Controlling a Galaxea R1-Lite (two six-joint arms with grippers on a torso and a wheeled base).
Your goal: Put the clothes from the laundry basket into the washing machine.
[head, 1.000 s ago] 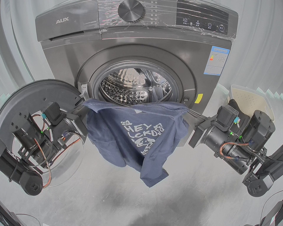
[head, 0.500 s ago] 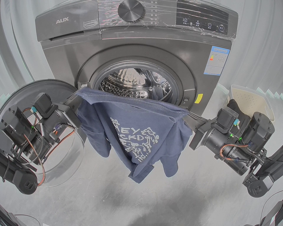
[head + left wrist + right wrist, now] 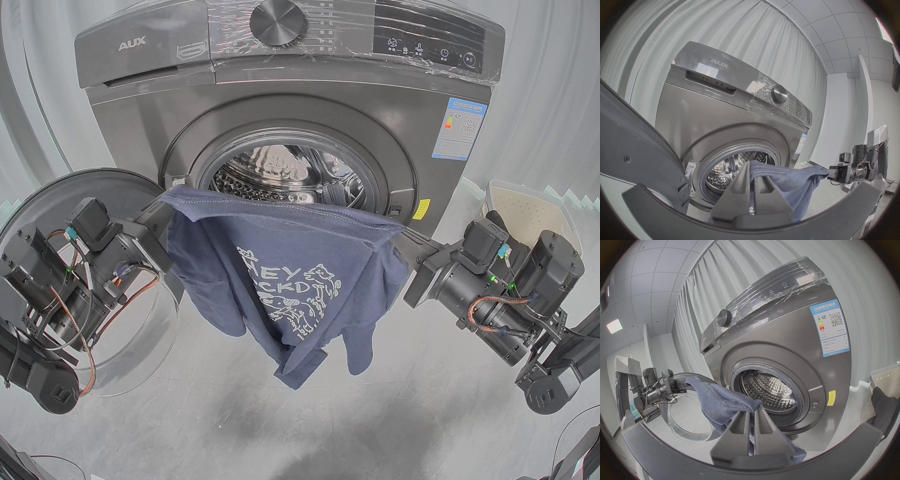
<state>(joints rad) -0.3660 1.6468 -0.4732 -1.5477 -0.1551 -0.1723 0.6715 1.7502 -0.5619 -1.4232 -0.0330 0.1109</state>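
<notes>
Between both arms, limp navy shirt (image 3: 281, 275) with white print, spread and sagging. Pinched shut on its top corners: left gripper (image 3: 752, 176), right gripper (image 3: 751, 418). Behind, round perforated steel drum (image 3: 275, 175) of grey washer (image 3: 156, 119), glass door (image 3: 56, 190) swung open. Right, cream plastic basket (image 3: 537, 212), dark cloth (image 3: 495, 220) inside.

Bright even light, perhaps from a ceiling panel (image 3: 614, 326); fisheye-bent, dark-cornered edges
</notes>
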